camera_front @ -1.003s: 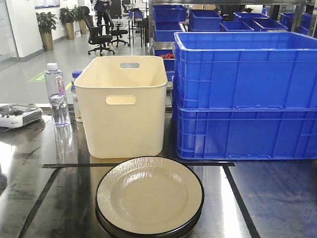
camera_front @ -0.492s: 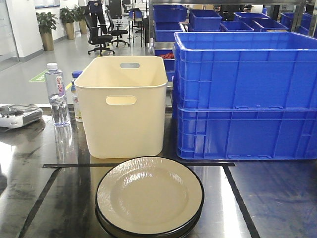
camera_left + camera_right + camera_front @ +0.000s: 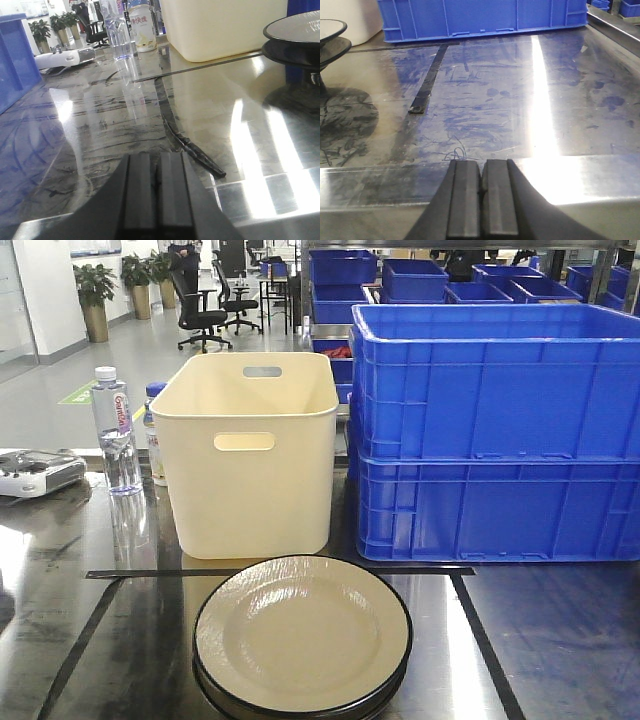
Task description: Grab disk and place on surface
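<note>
A stack of cream plates with black rims, the disks (image 3: 302,638), sits at the front centre of the dark glossy metal surface (image 3: 560,640) marked with black tape lines. The stack's edge shows at the far right of the left wrist view (image 3: 295,37) and the far left of the right wrist view (image 3: 330,40). My left gripper (image 3: 158,162) is shut and empty, low over the surface left of the stack. My right gripper (image 3: 481,172) is shut and empty near the table's front edge, right of the stack. Neither gripper appears in the front view.
A cream plastic bin (image 3: 250,450) stands behind the plates, with two stacked blue crates (image 3: 495,430) to its right. Two bottles (image 3: 116,430) and a white device (image 3: 38,472) are at the back left. A blue crate (image 3: 15,60) borders the left wrist view.
Nothing on the table has moved; only a person in the far background has shifted.
</note>
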You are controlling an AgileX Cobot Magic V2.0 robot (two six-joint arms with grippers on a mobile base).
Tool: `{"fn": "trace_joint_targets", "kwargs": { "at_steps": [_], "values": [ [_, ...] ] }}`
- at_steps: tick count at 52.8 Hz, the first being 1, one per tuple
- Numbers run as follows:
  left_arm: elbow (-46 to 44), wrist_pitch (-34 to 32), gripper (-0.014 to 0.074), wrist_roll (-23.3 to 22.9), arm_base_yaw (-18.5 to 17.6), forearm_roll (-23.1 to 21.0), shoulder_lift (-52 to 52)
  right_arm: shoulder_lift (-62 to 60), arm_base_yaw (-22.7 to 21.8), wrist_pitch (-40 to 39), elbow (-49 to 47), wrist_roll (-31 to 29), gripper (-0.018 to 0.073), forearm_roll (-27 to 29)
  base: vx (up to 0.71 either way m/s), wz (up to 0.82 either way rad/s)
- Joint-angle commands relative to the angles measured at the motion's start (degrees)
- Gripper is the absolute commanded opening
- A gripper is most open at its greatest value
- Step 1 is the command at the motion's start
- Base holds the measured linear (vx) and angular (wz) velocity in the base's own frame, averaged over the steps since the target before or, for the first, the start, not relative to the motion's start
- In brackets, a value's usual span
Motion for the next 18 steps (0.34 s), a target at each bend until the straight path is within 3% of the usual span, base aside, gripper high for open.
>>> {"fn": "trace_joint_targets", "kwargs": {
  "at_steps": [1,18],
  "values": [
    [0.7,-4.8,-0.0002,-0.6,-0.4,0.0,-1.0,-0.7,-0.3,-4.5,1.2,-0.1,-0.0006,-0.8,0.0,0.0],
    [0.7,-4.8,-0.0002,-0.6,-0.4,0.0,-1.0,-0.7,-0.3,-4.5,1.2,-0.1,-0.0006,-0.8,0.0,0.0]
  ]
}}
